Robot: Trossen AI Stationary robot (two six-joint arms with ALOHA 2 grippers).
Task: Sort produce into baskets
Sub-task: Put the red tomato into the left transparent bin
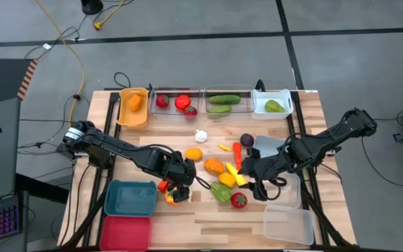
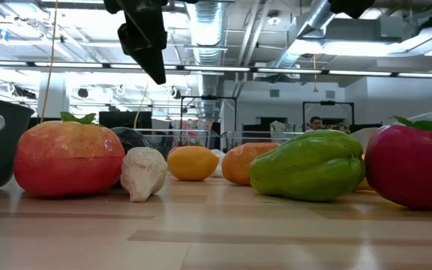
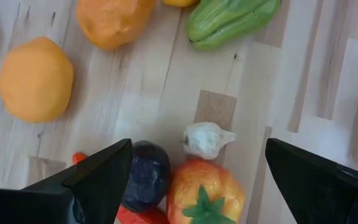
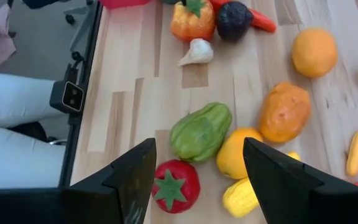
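My left gripper [image 3: 194, 180] hangs spread over the garlic [image 3: 207, 139] and tomato [image 3: 205, 194] by the teal bin [image 1: 130, 198] — my right gripper [image 4: 199, 180] (also spread) hovers above the red tomato mid-table.

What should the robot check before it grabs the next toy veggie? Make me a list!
1. Left gripper open: ok.
2. Left gripper over the orange-red tomato and dark purple piece: ok.
3. Only one toy between its fingers: not ok, white garlic crowds in too.
4. Right gripper open above the red tomato: ok.
5. Teal bin has room: ok.
6. Which toy is the target: cannot tell.
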